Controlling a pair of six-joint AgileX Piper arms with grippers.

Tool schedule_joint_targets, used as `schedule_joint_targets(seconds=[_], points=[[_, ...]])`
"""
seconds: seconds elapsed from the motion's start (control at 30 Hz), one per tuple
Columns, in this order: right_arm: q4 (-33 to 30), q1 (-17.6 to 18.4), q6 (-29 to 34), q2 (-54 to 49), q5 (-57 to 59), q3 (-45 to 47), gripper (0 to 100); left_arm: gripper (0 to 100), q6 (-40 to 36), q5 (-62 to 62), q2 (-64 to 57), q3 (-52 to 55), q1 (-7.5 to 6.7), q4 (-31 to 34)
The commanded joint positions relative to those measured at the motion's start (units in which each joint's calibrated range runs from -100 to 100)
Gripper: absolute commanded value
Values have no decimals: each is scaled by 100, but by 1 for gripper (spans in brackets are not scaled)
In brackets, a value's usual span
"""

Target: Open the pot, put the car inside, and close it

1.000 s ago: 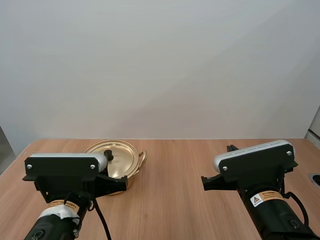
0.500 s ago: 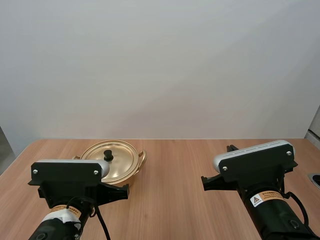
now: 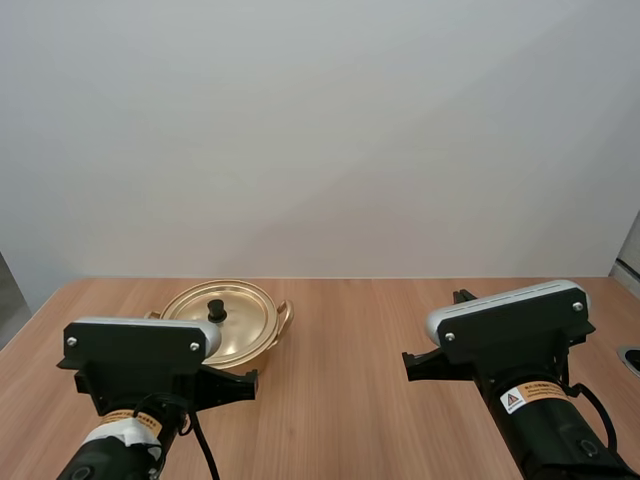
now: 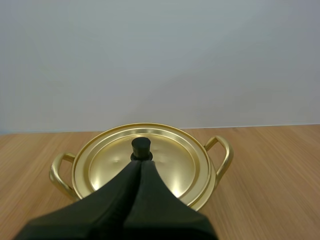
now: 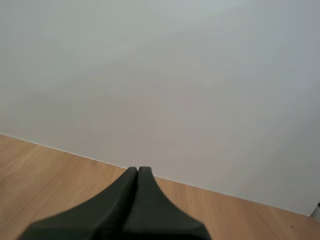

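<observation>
The pot (image 4: 209,189) is shallow, round and of shiny gold-coloured metal, with a looped handle (image 4: 223,155) on each side. Its lid (image 4: 172,161) is on and lies level. The lid is the same gold colour, stepped in rings toward the middle, and has a small black knob (image 4: 141,147) upright at its centre. The pot stands on the wooden table (image 3: 350,400) in the far left part, near the back edge and just ahead of the left arm (image 3: 140,350), which hides its near side in the high view.

The left gripper (image 4: 141,164) is clenched on nothing, its two fingers pressed together into one dark wedge. The tips point at the knob and show right at its base. Whether they touch it cannot be told.

The right gripper (image 5: 138,170) is also clenched with nothing between its fingers. It hangs over bare wood, facing the wall, well apart from the pot.
</observation>
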Motion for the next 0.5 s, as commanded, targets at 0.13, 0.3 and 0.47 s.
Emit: schedule_joint_targets(seconds=[0.13,0.3,0.47], points=[[2,-1,-2,-3,-6,0,0,0,8,-8,0,-1,-5,136],[2,-1,-2,-3,-6,0,0,0,261,-547,0,0,-5,136],[2,-1,-2,-3,-6,0,0,0,464,-1280,0,0,-5,136]])
